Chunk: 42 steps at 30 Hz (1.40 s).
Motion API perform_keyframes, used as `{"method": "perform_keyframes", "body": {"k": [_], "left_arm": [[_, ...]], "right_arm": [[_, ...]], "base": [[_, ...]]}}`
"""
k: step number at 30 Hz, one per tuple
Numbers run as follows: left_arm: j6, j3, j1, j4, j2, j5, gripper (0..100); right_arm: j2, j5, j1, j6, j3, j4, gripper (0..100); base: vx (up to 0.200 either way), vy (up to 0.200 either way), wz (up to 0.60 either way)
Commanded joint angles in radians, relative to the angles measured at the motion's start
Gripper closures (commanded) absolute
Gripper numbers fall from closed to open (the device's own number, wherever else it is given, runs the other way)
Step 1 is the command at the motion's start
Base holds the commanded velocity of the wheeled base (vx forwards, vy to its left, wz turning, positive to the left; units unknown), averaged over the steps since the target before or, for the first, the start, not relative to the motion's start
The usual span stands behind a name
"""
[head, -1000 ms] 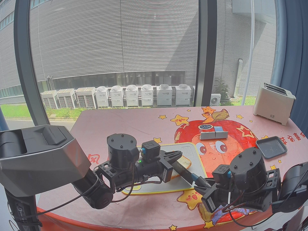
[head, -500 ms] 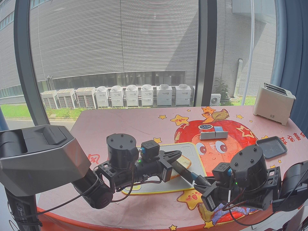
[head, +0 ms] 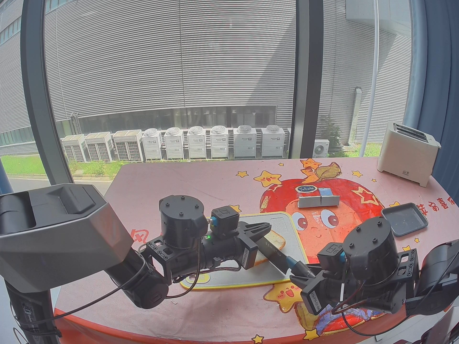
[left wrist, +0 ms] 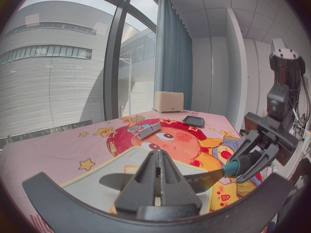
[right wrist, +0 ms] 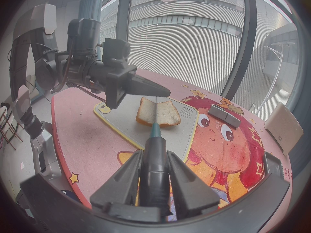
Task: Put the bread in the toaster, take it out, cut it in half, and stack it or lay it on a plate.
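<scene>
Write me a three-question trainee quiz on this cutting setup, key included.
1. Fill in: the left gripper, over the bread, has its jaws ___.
2. What holds the knife? A. left gripper B. right gripper C. nothing
3. True or false: the bread lies on the board.
Key: 1 shut; 2 B; 3 true.
</scene>
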Motion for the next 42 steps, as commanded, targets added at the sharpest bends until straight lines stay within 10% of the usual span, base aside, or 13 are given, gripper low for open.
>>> {"method": "perform_keyframes", "body": {"k": [1,42], "left_arm": [[-0.003,-0.013,0.002,-0.016,-0.043,0.000,100],[0.030,-0.002,0.038,-0.025,0.044,0.003,100]], "right_arm": [[0.000,0.001,0.002,0.002,-0.001,0.002,100],[0.002,0.002,0.000,0.006,-0.010,-0.004,100]], "base": [[0.000,0.000,0.00],[0.000,0.000,0.00]]}}
